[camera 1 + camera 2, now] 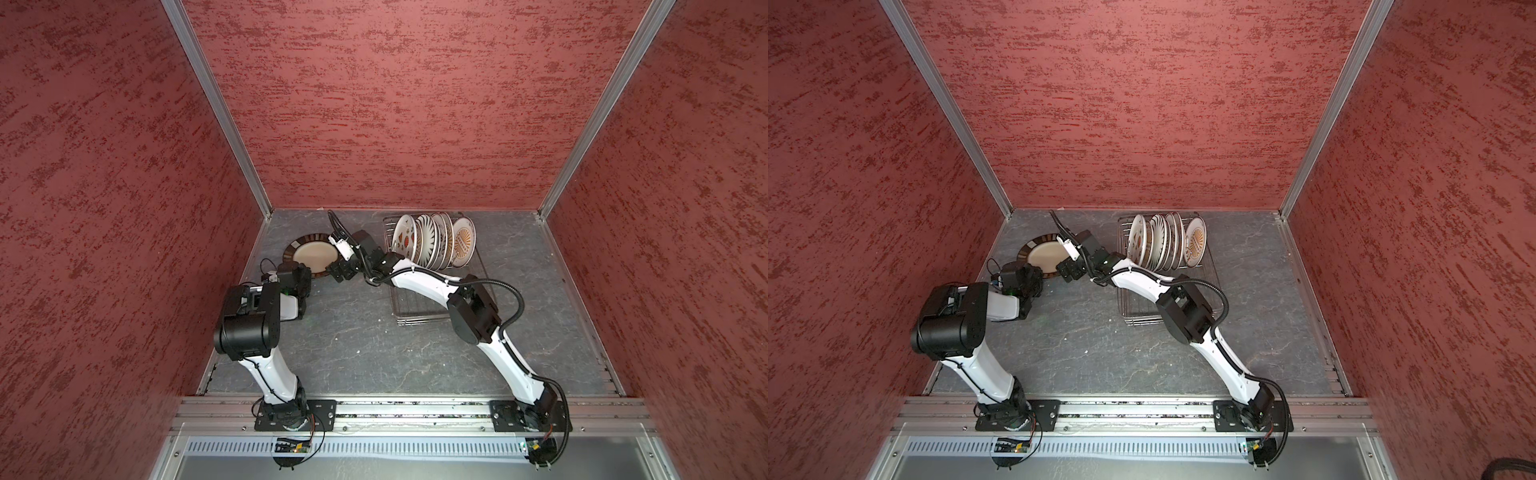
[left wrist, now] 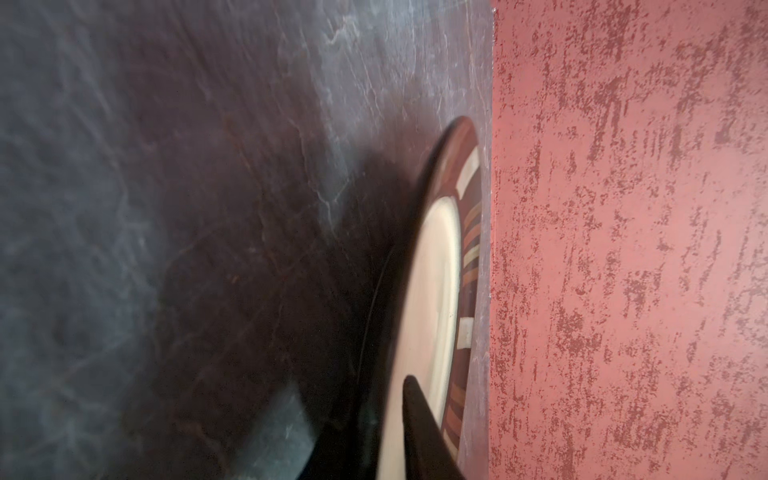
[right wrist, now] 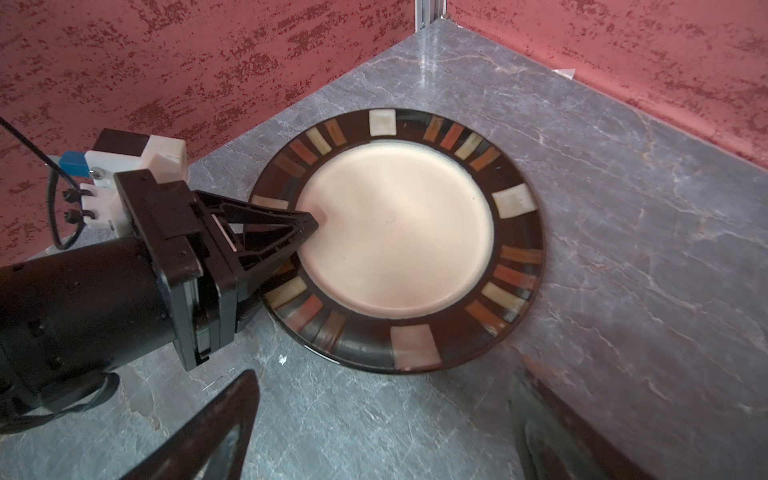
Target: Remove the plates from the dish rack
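Slate tabletop point(image 3: 623, 208) bears the dark-rimmed plate point(image 3: 395, 232); left pincer point(image 3: 302, 237) straddles its rim, whether clamped unclear; right pincer point(image 1: 340, 272) gapes nearby.

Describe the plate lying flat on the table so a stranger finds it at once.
On the grey table, look left of the rack, near the far left corner. A plate lies flat there. Unlike the white racked plates, it has a cream centre and dark, block-patterned rim.

Dish rack point(image 1: 411, 309) partly hidden behind right arm point(image 1: 428, 284).
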`<action>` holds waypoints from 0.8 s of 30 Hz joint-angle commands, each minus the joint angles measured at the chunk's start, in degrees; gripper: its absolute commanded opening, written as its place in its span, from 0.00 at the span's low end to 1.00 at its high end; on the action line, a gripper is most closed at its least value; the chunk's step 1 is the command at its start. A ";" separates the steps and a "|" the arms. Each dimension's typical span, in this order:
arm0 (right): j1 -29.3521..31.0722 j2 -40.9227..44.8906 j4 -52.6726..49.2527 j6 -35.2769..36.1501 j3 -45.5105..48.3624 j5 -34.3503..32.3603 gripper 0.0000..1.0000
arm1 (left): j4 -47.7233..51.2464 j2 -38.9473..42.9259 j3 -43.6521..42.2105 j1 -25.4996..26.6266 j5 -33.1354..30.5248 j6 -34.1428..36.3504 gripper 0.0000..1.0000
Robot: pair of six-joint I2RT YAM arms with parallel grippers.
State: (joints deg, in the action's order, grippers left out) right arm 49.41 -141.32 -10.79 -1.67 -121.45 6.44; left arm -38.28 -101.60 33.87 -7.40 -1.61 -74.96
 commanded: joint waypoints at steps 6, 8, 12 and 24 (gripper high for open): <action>0.05 -1.53 2.48 0.70 -0.93 -1.29 0.95 | -4.00 -1.23 1.70 -0.37 -0.98 -0.06 0.27; 0.07 -1.51 2.27 0.76 -0.91 -1.41 0.95 | -3.56 -1.23 1.88 -0.42 -1.29 -0.01 0.28; 0.07 -1.24 2.01 0.44 -0.68 -1.39 0.95 | -3.76 -1.07 1.84 -0.19 -1.48 0.45 0.38; 0.07 -0.58 2.27 -0.87 -0.53 -1.10 0.95 | -2.06 1.09 0.21 -0.60 -2.31 0.87 0.61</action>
State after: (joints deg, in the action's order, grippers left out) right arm 49.41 -142.02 -10.07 -2.35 -121.45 6.15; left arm -38.06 -102.37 34.33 -7.46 -2.94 -74.63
